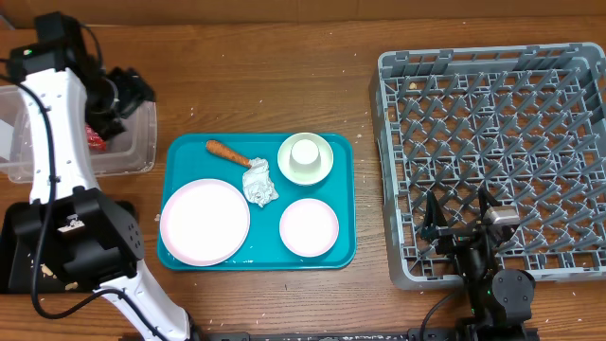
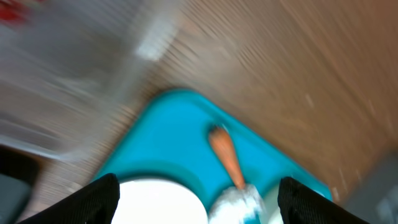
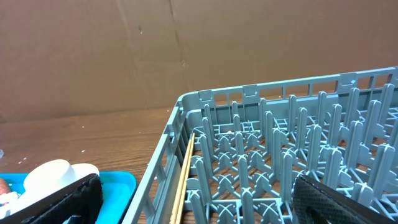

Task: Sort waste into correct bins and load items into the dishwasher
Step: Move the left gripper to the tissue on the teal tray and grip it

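Overhead: the left gripper [image 1: 118, 95] hangs over the right side of a clear tub [image 1: 133, 156] at the far left of the table, its fingers spread and empty. One red wrapper [image 1: 94, 138] lies inside the tub, just below the fingers. A black tray [image 1: 14, 248] sits near left, under the arm's base. On the teal tray [image 1: 343, 204] at centre rest one carrot stick [image 1: 227, 152], one crumpled napkin [image 1: 258, 184], one plate [image 1: 204, 223] and two bowls: the far bowl [image 1: 323, 169] holds the single cup [image 1: 305, 152], and the near bowl [image 1: 309, 227] is empty. The right gripper [image 1: 459, 221] stands open at the near edge of the one grey dish rack [image 1: 492, 123], well right of the dishes.

Left wrist, blurred: the two fingers [image 2: 93, 199] are wide apart with nothing between them. The carrot stick [image 2: 225, 154], napkin [image 2: 239, 200] and plate [image 2: 161, 202] lie below on the teal tray [image 2: 168, 130].

Right wrist: the fingers [image 3: 56, 202] gape wide and hold nothing. The dish rack [image 3: 280, 155] fills the right, and the cup [image 3: 53, 173] shows at the left.
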